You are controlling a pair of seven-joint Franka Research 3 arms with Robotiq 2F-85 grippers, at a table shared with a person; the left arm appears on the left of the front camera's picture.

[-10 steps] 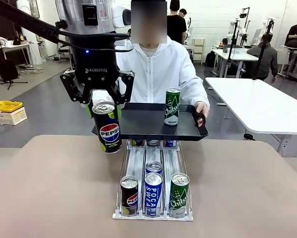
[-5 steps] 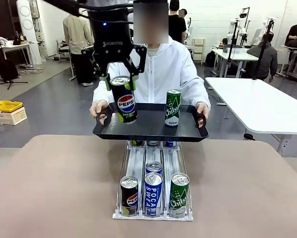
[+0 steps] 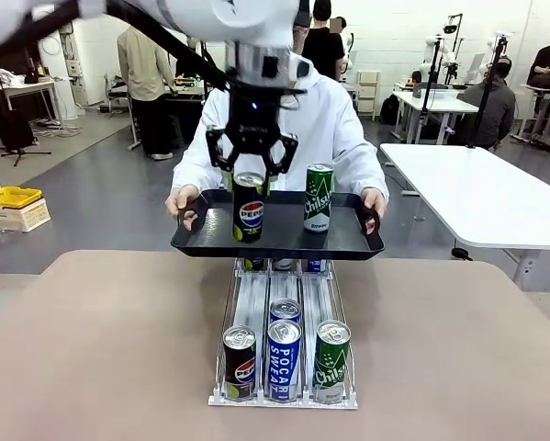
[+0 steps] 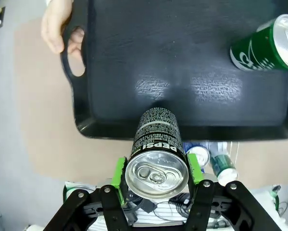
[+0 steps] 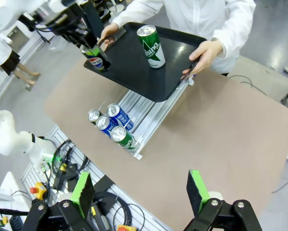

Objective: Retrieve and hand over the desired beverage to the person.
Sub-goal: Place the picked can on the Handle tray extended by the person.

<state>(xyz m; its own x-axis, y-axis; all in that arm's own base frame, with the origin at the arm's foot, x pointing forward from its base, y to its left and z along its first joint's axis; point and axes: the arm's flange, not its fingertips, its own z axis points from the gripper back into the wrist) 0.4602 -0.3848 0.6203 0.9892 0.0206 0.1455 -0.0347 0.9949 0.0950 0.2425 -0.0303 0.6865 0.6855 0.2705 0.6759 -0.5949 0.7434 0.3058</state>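
A black Pepsi can (image 3: 249,209) is upright in my left gripper (image 3: 250,184), which is shut on it just under the rim. The can hangs over the front left part of a black tray (image 3: 343,241); whether it touches the tray I cannot tell. In the left wrist view the can (image 4: 156,144) sits between the green pads (image 4: 118,172), with the tray (image 4: 172,62) beyond. The person (image 3: 302,124) in a white hooded jacket holds the tray by both handles. A green Chilsung can (image 3: 319,197) stands on it. My right gripper (image 5: 140,190) hangs open high above the table.
A clear can rack (image 3: 256,294) lies on the brown table under the tray's front edge, with a Pepsi can (image 3: 240,363), a Pocari Sweat can (image 3: 284,358) and a Chilsung can (image 3: 331,363) at its front. A white table (image 3: 477,193) stands at the right.
My left arm has carried the Pepsi can from the tray's left front corner slightly down, right and away, to a spot over the tray. The person and tray have held still.
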